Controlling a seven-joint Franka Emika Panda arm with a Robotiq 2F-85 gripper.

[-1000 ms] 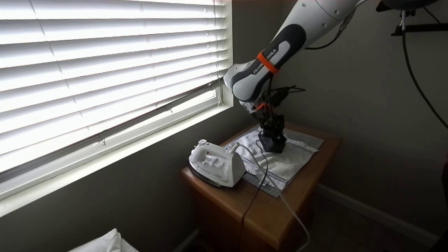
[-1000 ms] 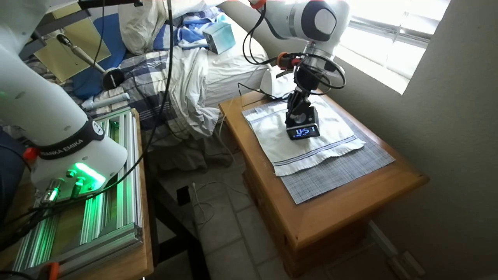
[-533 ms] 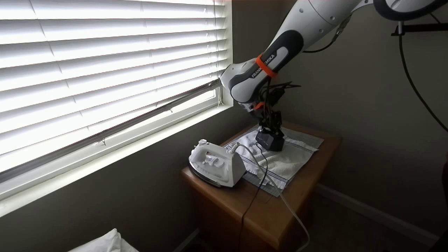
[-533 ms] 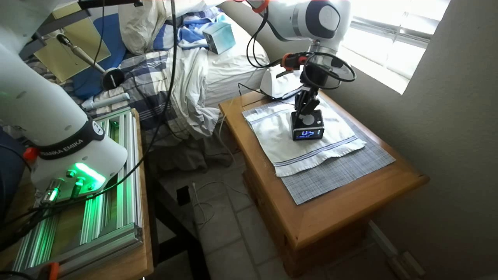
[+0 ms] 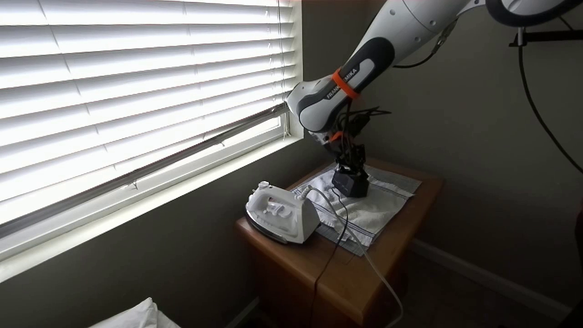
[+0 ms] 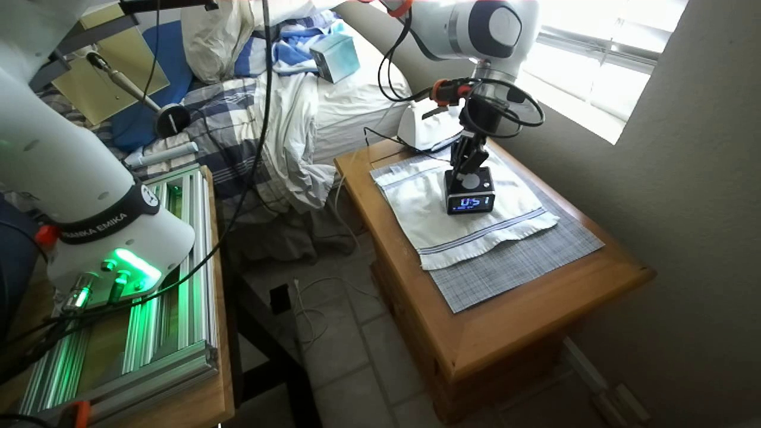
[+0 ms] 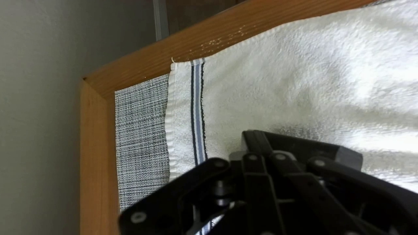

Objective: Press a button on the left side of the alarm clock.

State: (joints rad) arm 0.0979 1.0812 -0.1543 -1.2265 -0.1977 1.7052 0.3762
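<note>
The alarm clock (image 6: 475, 193) is a small black box with a lit blue display on its front. It stands on the white towel, and also shows in an exterior view (image 5: 350, 184) from another side. A grey round patch and a small bright spot show on its top. My gripper (image 6: 457, 169) points down at the left part of the clock's top; I cannot tell whether it touches. In the wrist view my gripper (image 7: 257, 140) has its fingers together with nothing between them. The dark clock body (image 7: 303, 147) shows beyond the fingers, mostly hidden by them.
A white iron (image 5: 280, 214) stands close to the clock, its pale cord (image 5: 373, 264) running over the table edge. A thin dark cord (image 5: 337, 243) runs from the clock. The towel (image 6: 410, 220) lies on a grey mat (image 6: 517, 273) on a wooden table (image 6: 535, 333). A wall and window stand close behind.
From one second to half a second ago, the arm and clock shifted slightly right in an exterior view, and the clock turned a little. Since then almost nothing has moved.
</note>
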